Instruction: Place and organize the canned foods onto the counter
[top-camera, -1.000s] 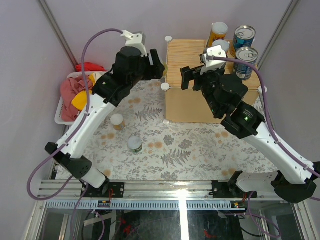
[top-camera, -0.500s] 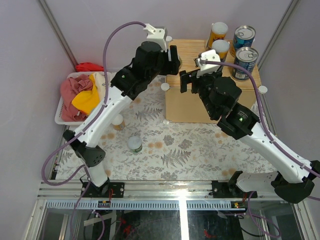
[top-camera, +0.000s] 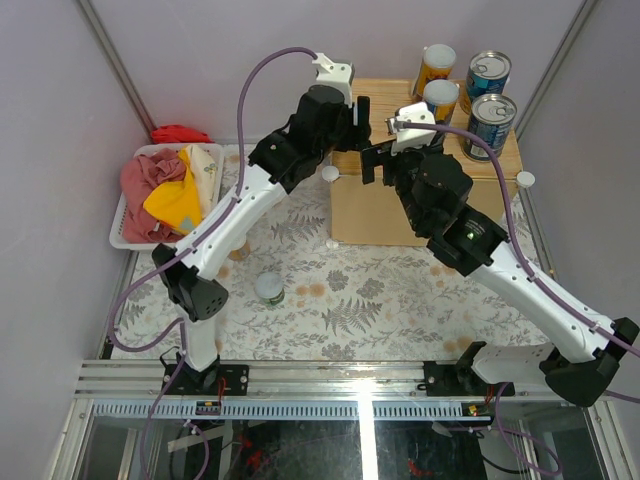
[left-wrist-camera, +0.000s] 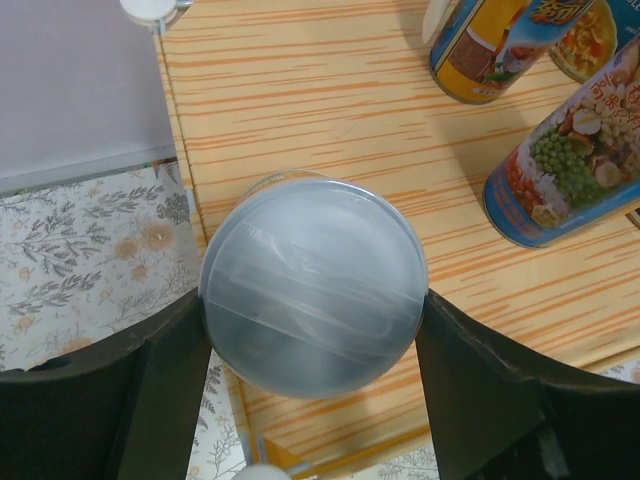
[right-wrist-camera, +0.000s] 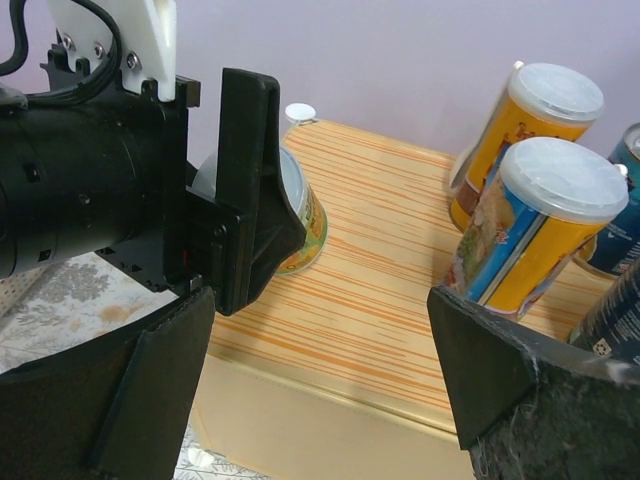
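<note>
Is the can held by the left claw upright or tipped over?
Tipped over: the can in the left claw shows its pale lid squarely to the wrist camera, its wall slanted above the counter.

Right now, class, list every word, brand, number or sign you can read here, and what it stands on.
None can be read.
Yellow can: script lettering cut off at the picture's edge.
Pea-picture can: label print too blurred.
White-lidded jar: label print too blurred.
Pale-lidded can: lid bears nothing.

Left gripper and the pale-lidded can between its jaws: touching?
Touching. The left wrist view shows the left gripper with both jaws pressed against the sides of the pale-lidded can, no gap.
</note>
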